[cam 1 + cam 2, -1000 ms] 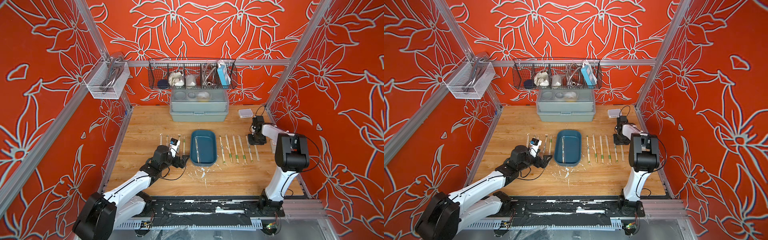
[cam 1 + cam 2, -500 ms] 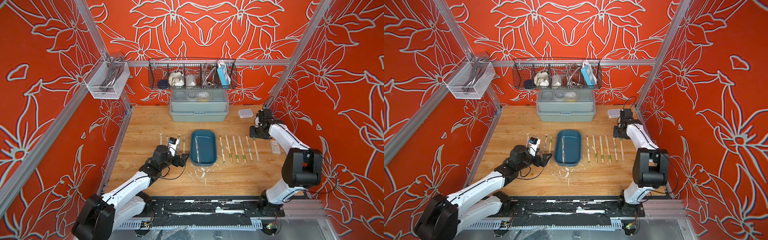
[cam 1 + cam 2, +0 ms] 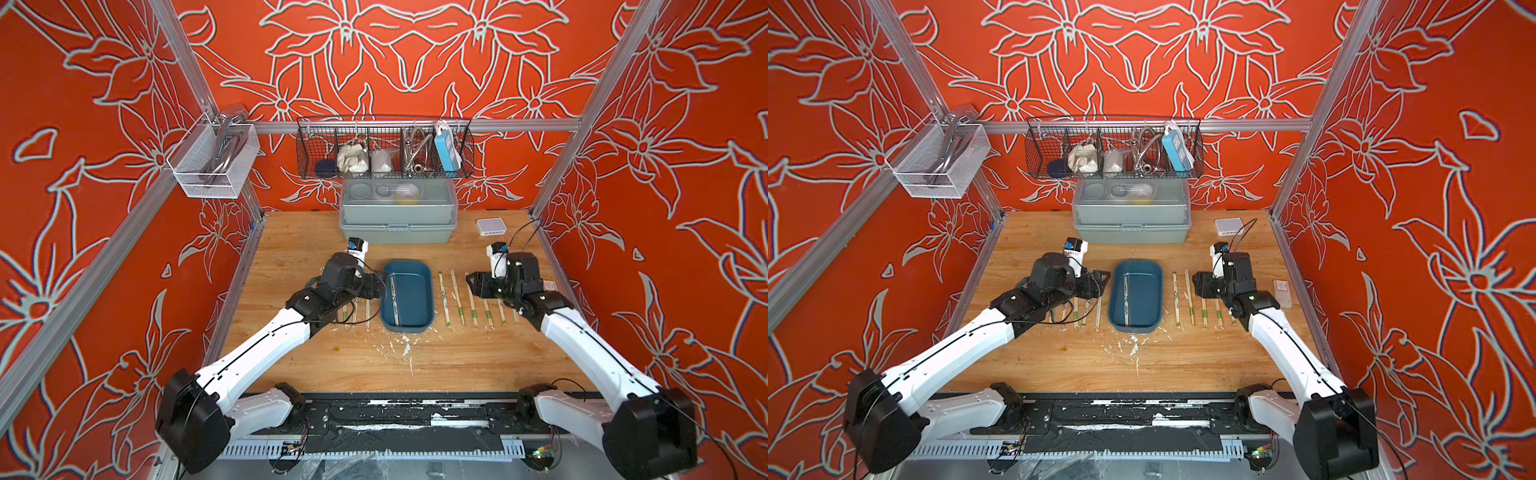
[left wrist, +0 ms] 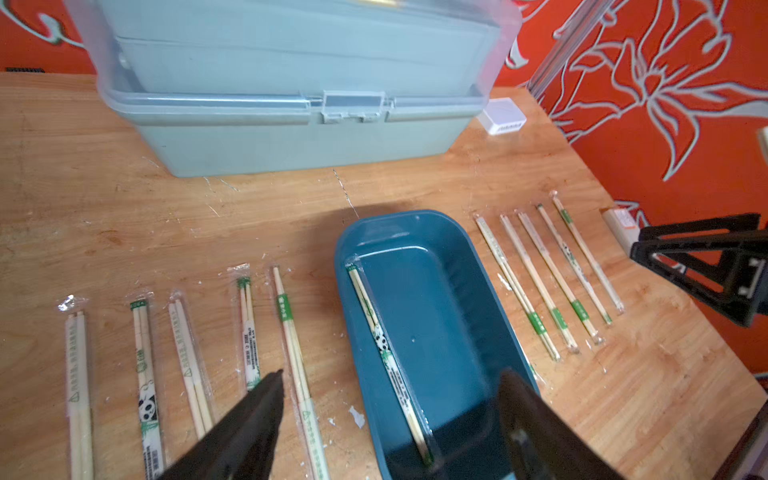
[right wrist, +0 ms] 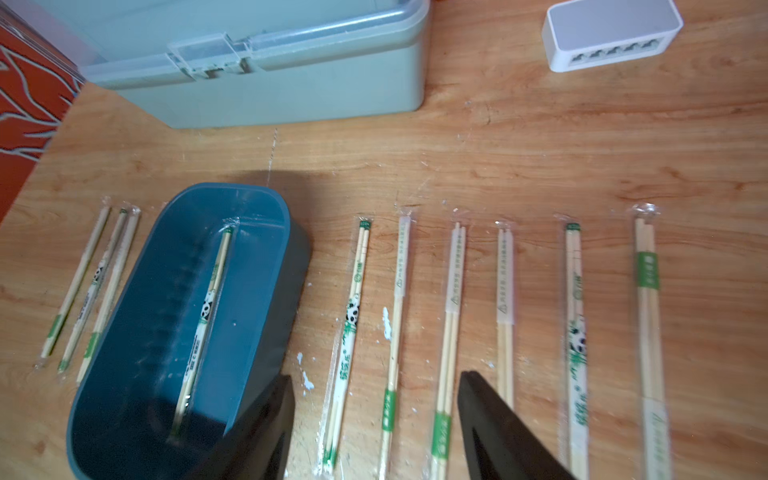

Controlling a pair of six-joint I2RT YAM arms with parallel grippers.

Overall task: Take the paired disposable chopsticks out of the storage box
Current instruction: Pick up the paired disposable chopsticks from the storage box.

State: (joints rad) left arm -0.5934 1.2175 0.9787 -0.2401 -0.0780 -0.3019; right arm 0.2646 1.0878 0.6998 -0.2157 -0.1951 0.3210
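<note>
One chopstick pair (image 4: pixel 380 340) lay in storage box (image 4: pixel 415 217), between jaws of left gripper (image 4: pixel 390 376). Row of pairs (image 5: pixel 505 282) lay beneath jaws of right gripper (image 5: pixel 376 376).

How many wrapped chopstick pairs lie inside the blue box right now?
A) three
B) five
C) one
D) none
C: a single wrapped pair lies in the blue box, close to one long wall, and the rest of the box floor is bare.
</note>
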